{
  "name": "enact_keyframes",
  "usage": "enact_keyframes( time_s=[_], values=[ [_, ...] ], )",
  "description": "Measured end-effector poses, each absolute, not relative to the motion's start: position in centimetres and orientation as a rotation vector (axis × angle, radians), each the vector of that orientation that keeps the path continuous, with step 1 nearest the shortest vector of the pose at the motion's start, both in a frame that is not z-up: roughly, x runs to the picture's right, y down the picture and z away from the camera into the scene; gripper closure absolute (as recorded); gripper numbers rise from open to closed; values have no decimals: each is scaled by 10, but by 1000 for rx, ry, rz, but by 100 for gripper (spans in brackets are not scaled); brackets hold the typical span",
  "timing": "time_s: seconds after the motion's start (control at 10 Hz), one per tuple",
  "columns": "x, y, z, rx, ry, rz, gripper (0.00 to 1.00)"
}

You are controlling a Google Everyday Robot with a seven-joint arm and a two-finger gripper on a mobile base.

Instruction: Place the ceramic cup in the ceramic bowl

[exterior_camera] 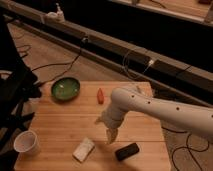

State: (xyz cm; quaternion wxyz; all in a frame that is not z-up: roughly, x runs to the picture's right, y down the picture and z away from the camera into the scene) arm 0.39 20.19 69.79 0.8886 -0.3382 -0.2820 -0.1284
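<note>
The ceramic cup (25, 142), small and white, stands upright near the front left corner of the wooden table (60, 125). At the back left of the table sits the ceramic bowl (65, 89), dark green and with nothing in it. My gripper (105, 129) hangs over the middle of the table on the white arm, pointing down. It is open and holds nothing. It is well to the right of the cup and in front of the bowl, to the bowl's right.
A pale rectangular block (83, 149) lies just left of and below the gripper. A black flat object (127, 151) lies near the front edge. A small red object (100, 95) sits behind the arm. Cables run across the floor behind the table.
</note>
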Motion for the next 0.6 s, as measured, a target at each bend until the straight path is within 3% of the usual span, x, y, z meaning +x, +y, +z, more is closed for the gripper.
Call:
enact_keyframes(
  time_s=[0.6],
  values=[
    [-41, 174, 714, -663, -693, -304, 30]
  ],
)
